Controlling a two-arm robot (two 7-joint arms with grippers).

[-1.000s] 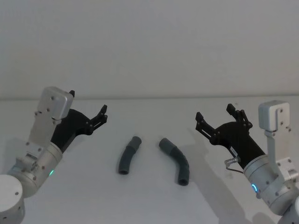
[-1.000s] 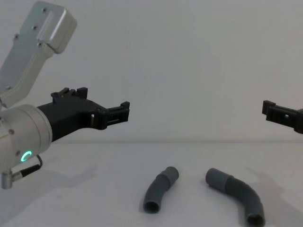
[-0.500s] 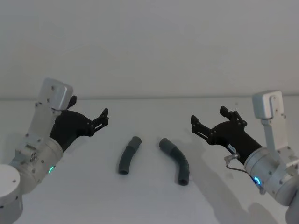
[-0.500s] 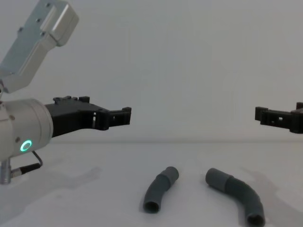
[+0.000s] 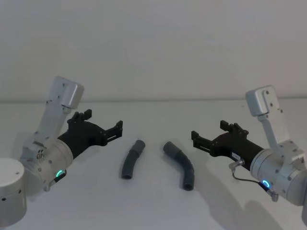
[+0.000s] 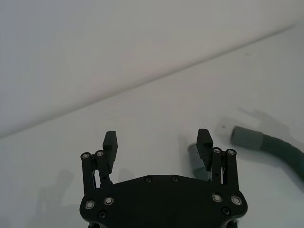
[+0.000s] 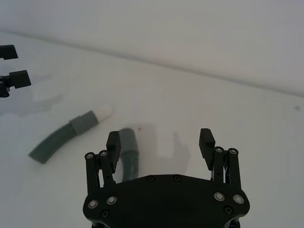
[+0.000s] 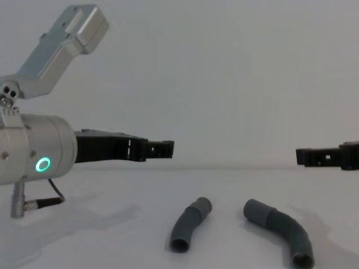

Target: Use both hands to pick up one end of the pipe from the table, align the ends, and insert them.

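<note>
Two dark-grey bent pipe pieces lie side by side on the white table (image 5: 153, 206). The left piece (image 5: 131, 159) (image 8: 189, 225) shows a white tip (image 7: 105, 111) in the right wrist view. The right piece (image 5: 181, 164) (image 8: 279, 230) has plain grey ends. My left gripper (image 5: 103, 120) (image 8: 162, 148) (image 6: 157, 139) hovers open, left of the left piece and above the table. On the other side my right gripper (image 5: 208, 131) (image 8: 307, 156) (image 7: 160, 138) hangs open above the table, right of the right piece. Neither gripper touches a piece.
A plain pale wall (image 5: 153, 48) rises behind the table's far edge. In the right wrist view the left gripper's fingertips (image 7: 10, 66) show far off at the edge.
Both arms have swung down and inward, so the grippers now point level toward the pieces and sit closer to them. The pipe pieces have not moved.
</note>
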